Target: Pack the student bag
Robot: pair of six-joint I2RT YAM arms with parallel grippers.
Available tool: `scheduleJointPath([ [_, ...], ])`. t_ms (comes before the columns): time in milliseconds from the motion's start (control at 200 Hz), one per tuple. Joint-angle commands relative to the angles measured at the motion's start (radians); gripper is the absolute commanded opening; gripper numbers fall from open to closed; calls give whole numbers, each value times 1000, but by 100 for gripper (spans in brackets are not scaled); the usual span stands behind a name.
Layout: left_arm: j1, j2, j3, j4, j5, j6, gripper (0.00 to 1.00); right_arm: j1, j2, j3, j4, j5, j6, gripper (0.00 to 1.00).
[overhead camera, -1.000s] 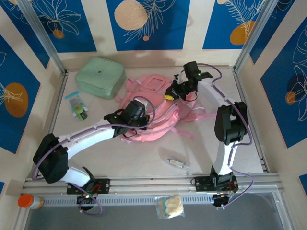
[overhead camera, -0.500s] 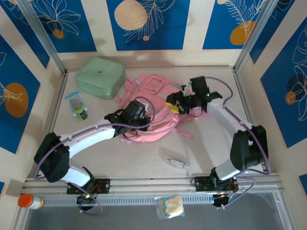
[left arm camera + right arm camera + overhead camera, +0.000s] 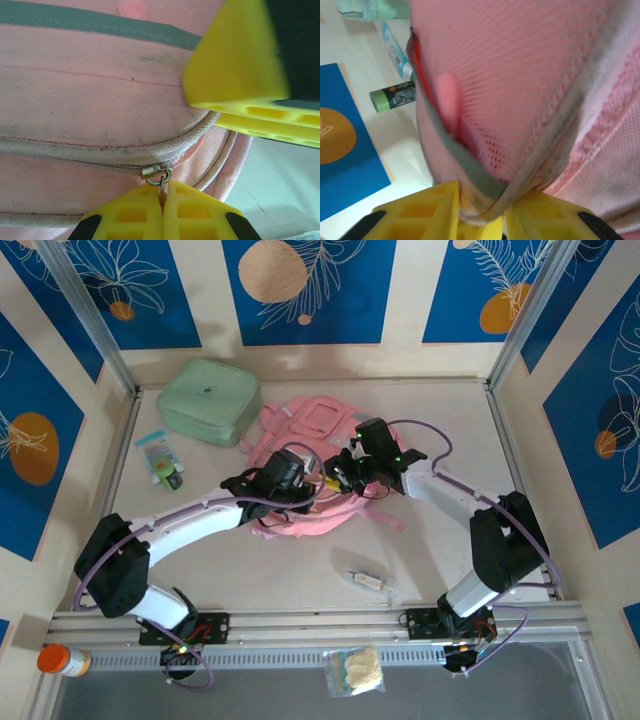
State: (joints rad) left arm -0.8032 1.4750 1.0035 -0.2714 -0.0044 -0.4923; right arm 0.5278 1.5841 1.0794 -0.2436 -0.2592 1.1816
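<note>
The student bag [image 3: 90,110] was matt pink woven cloth, its mesh panel [image 3: 520,75] open-weave, edged with grey webbing [image 3: 470,167]. The zip pull [image 3: 159,174] was shiny metal; my left gripper [image 3: 162,212] had matt yellow plastic fingers.

From above, the left gripper [image 3: 316,484] and the right gripper [image 3: 337,473] hide the middle of the pink bag [image 3: 310,418]. Up close, the end of the zip pull [image 3: 161,176] is lost between the left fingers [image 3: 131,212], which are pressed together. The right fingers [image 3: 432,210] are cut off at the bottom edge. Bag trim sits between them, but I cannot tell if they pinch it. A pink tab [image 3: 449,100] is blurry. The small packet [image 3: 370,581] is too small to make out.
</note>
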Motion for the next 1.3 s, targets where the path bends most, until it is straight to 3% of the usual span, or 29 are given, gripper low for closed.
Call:
scheduleJointPath([
  [0, -28, 2, -1, 11, 62, 5, 0, 3, 45, 63, 15, 80, -22, 21],
  [235, -118, 58, 40, 90, 75, -74, 0, -33, 63, 147, -73, 51, -212, 2],
  [375, -192, 134, 127, 110, 43, -131, 0, -132, 78, 214, -152, -75, -367, 0],
  [470, -198, 172, 164, 117, 42, -146, 0, -195, 89, 256, -233, -76, -471, 0],
  [605, -190, 153, 160, 45, -12, -107, 0, -286, 82, 257, -247, -184, -544, 0],
  [855, -113, 29, 4, -13, -68, 149, 0, -367, 86, 272, -280, -317, -615, 0],
  [1116, 82, -106, -184, 142, 70, 306, 0, -415, 70, 273, -310, -381, -624, 0],
  [1296, 199, -99, -236, 197, 132, 389, 0, -446, 68, 298, -357, -406, -646, 0],
])
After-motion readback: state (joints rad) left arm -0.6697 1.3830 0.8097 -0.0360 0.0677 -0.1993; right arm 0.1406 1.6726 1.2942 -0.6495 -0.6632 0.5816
